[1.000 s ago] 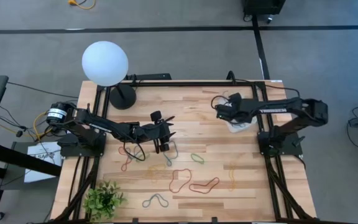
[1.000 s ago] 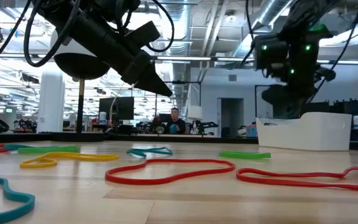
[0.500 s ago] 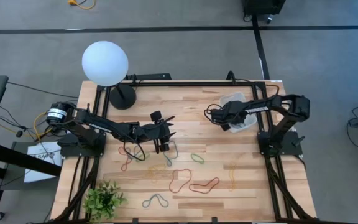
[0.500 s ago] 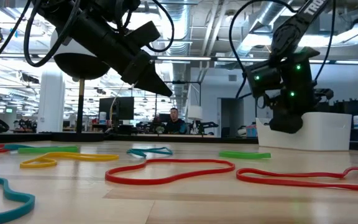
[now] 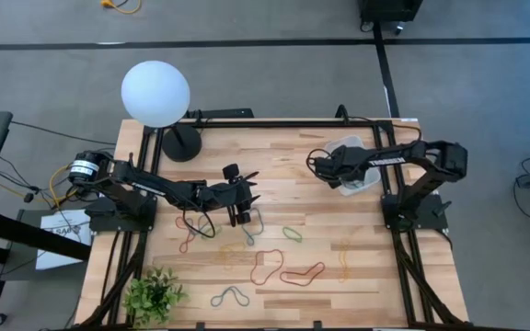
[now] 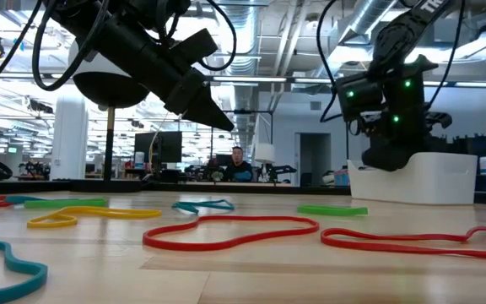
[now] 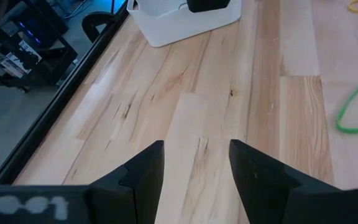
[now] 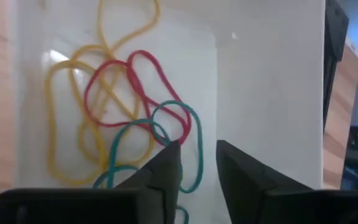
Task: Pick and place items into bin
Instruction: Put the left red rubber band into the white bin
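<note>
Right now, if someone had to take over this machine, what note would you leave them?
Right gripper: open, empty, over the bin at the table's right rear.
Left gripper: open, empty, above mid-table.
Done: several bands, yellow, red and teal, lie in the bin.
Left: many bands on the table in front of the left gripper, among them a red one, a green one, an orange one and a grey-blue one near the front edge. The left gripper is nearest to them.
</note>
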Tool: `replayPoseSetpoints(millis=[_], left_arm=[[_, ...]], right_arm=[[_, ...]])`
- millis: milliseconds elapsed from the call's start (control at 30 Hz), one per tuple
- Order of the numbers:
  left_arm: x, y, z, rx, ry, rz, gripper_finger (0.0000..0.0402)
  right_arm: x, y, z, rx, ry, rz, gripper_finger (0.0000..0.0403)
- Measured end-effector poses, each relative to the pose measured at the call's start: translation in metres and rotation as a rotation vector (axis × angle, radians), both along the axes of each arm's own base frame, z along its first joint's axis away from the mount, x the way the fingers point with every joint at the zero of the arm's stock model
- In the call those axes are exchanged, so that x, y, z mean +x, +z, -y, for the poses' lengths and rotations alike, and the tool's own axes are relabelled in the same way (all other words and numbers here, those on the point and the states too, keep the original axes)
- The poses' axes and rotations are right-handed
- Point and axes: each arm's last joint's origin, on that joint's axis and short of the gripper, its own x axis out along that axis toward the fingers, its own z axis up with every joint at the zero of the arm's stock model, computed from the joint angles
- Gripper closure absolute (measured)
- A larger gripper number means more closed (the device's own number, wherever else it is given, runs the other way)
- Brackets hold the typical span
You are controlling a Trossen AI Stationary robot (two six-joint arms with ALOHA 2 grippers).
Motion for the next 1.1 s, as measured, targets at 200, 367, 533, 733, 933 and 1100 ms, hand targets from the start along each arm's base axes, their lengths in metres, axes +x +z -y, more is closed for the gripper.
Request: replayPoseSetpoints(millis=[200,367,533,733,933,1100], left_arm=[[0.009,0.023,0.002,-0.037,0.002,0.004,0.0228],[0.009,0.046,0.001,0.003,0.041,-0.189,0.0228],[0.0,0.074,0.003,-0.075,-0.025,-0.415,0.0228],[-0.04,0.124,0.0,-0.145,0.059,-0.447,0.0228],[-0.11,0.149,-0.004,-0.287,0.174,-0.295,0.0228],[-0.14,0.12,0.002,-0.497,0.169,-0.157,0.0228]], right_arm=[[0.0,0.021,-0.017,-0.034,0.083,0.102,0.0287],[-0.004,0.056,-0.039,-0.124,0.209,0.31,0.0287],[-0.002,0.094,-0.068,-0.18,0.528,0.56,0.0291],[-0.005,0.124,-0.103,-0.135,0.875,0.797,0.0292],[-0.011,0.107,-0.125,-0.092,1.022,0.887,0.0291],[-0.009,0.071,-0.141,-0.036,1.1,0.999,0.0291]])
